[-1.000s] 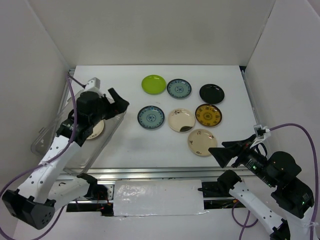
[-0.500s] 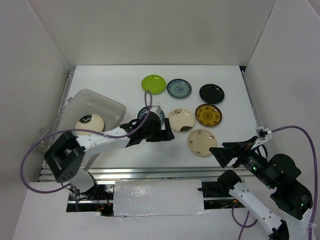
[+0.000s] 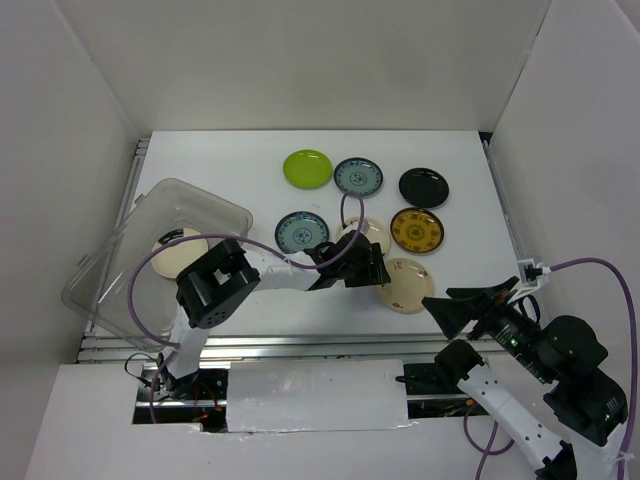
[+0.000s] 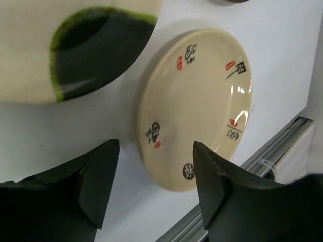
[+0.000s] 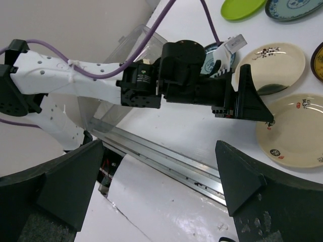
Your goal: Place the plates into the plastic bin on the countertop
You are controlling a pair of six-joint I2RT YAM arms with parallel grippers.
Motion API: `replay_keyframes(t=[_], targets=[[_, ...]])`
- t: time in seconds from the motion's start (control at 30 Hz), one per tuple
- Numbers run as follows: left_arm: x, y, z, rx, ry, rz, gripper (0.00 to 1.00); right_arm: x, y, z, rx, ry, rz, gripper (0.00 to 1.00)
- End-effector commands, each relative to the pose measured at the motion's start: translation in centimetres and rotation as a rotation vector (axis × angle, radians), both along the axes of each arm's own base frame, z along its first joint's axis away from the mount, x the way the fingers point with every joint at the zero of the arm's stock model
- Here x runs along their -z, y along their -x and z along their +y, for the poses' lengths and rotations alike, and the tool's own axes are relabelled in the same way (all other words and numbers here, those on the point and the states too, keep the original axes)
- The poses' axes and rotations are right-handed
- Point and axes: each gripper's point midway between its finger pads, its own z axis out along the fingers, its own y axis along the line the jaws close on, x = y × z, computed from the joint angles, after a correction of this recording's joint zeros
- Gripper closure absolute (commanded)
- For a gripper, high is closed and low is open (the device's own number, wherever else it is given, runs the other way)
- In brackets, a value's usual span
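Left tool (image 4: 155, 151), jaws wide and empty, is closing in on the nearest cream plate (image 4: 197, 101) lying flat on the surface (image 3: 460, 200), well right of the bin (image 3: 205, 197). We're judging it stiff, glossy, breakable: pinch the rim. Vs 0.5 s ago, it's reaching further right.

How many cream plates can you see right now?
3. Bin plate lies inside the bin at left; dark-patched plate sits mid-table, partly under the left arm; marked plate lies near the front edge. None seems fully hidden.
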Motion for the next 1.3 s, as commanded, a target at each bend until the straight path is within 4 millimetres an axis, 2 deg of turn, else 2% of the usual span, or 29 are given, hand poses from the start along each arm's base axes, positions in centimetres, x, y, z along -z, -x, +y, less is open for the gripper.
replay_keyframes(t=[0.0,0.03,0.07,0.23,0.27,0.3,0.33,0.37,0.4,0.43,0.5,0.53,0.57,0.6,0.63,0.67,0.7,0.73,0.77,0.8,0.83,0.9,0.93,0.97,1.0,1.03,1.1,1.13,1.27], targets=[[2.2,-0.5,-0.4,-0.039,-0.028,0.026,0.27,-0.6,0.2,-0.1,-0.002,-0.022,-0.019,0.00],[2.2,-0.6,-0.6,-0.037,-0.022,0.028,0.30,-0.5,0.3,-0.2,0.000,-0.020,-0.020,0.00],[2.8,-0.4,-0.7,-0.035,-0.022,0.039,0.39,-0.5,0.4,-0.2,-0.002,-0.022,-0.020,0.00],[3.5,-0.3,-0.8,-0.042,-0.026,0.052,0.63,-0.4,0.6,-0.5,0.004,-0.027,-0.025,0.00],[3.5,-0.4,-0.7,-0.048,-0.026,0.052,0.81,-0.3,0.7,-0.5,0.004,-0.024,-0.021,0.00],[3.5,-0.3,-0.6,-0.046,-0.030,0.055,0.92,-0.3,0.8,-0.6,0.003,-0.028,-0.024,0.00],[2.9,-0.2,-0.6,-0.041,-0.024,0.050,1.00,-0.3,0.8,-0.6,0.003,-0.028,-0.026,0.00],[2.2,0.3,-0.8,-0.015,-0.015,0.047,1.00,-0.2,0.8,-0.6,0.001,-0.026,-0.024,0.00],[1.2,0.8,-1.1,0.013,0.001,0.041,1.00,-0.3,0.9,-0.6,0.001,-0.027,-0.025,0.00],[-2.3,1.4,-1.5,0.035,0.044,-0.004,1.00,-0.2,0.9,-0.6,0.000,-0.026,-0.021,0.00],[-5.5,3.1,-1.2,0.056,0.015,-0.093,1.00,-0.5,1.0,-0.8,0.003,-0.033,-0.031,0.00],[-10.0,3.4,-0.9,0.052,0.064,-0.153,1.00,-0.6,0.8,-1.1,0.024,-0.033,-0.037,0.00],[-10.7,3.7,0.6,0.045,0.015,-0.150,1.00,-0.9,0.8,-1.0,0.021,-0.038,-0.043,0.00],[-12.0,2.8,2.3,-0.010,-0.005,-0.174,1.00,-1.0,0.8,-1.0,0.021,-0.043,-0.047,0.00],[-15.2,2.2,4.2,-0.057,0.017,-0.204,1.00,-1.1,0.8,-0.9,0.015,-0.044,-0.051,0.00],[-15.0,0.4,8.0,-0.153,-0.048,-0.175,1.00,-1.3,0.7,-0.7,0.011,-0.051,-0.053,0.00],[-15.5,-0.7,10.7,-0.229,-0.071,-0.165,1.00,-1.3,0.7,-0.6,0.008,-0.056,-0.053,0.00],[-17.1,-1.5,14.4,-0.316,-0.065,-0.178,1.00,-1.3,0.6,-0.6,0.008,-0.055,-0.056,0.00],[-17.2,-4.2,19.2,-0.454,-0.078,-0.160,1.00,-1.1,0.4,-0.4,0.005,-0.054,-0.049,0.00],[-16.0,-4.1,23.2,-0.527,-0.129,-0.117,1.00,-1.0,0.3,-0.4,0.008,-0.052,-0.045,0.00],[-18.1,-5.6,29.5,-0.696,-0.106,-0.149,1.00,-0.9,0.3,-0.3,0.005,-0.053,-0.044,0.00],[-18.3,-5.4,36.4,-0.869,-0.137,-0.155,1.00,-0.5,0.2,-0.3,0.007,-0.051,-0.039,0.00],[-18.8,-4.4,39.7,-0.949,-0.143,-0.174,1.00,-0.4,0.1,-0.2,0.007,-0.051,-0.039,0.00],[-18.7,-4.2,44.7,-1.089,-0.183,-0.178,1.00,-0.4,0.1,-0.2,0.005,-0.057,-0.041,0.00],[-18.0,-3.5,46.8,-1.149,-0.209,-0.162,1.00,-0.4,0.3,0.2,-0.016,-0.060,-0.041,0.00],[-17.8,-2.8,50.4,-1.245,-0.216,-0.137,1.00,-0.4,0.2,0.3,-0.021,-0.059,-0.039,0.00],[-15.9,-2.1,52.5,-1.278,-0.254,-0.077,1.00,-0.3,0.0,0.6,-0.027,-0.053,-0.030,0.00],[-15.4,-2.0,54.3,-1.312,-0.262,-0.068,1.00,-0.4,0.0,0.6,-0.028,-0.056,-0.034,0.00],[-11.7,-2.6,56.4,-1.321,-0.267,0.034,1.00,-0.2,-0.2,0.9,-0.036,-0.044,-0.020,0.00]])
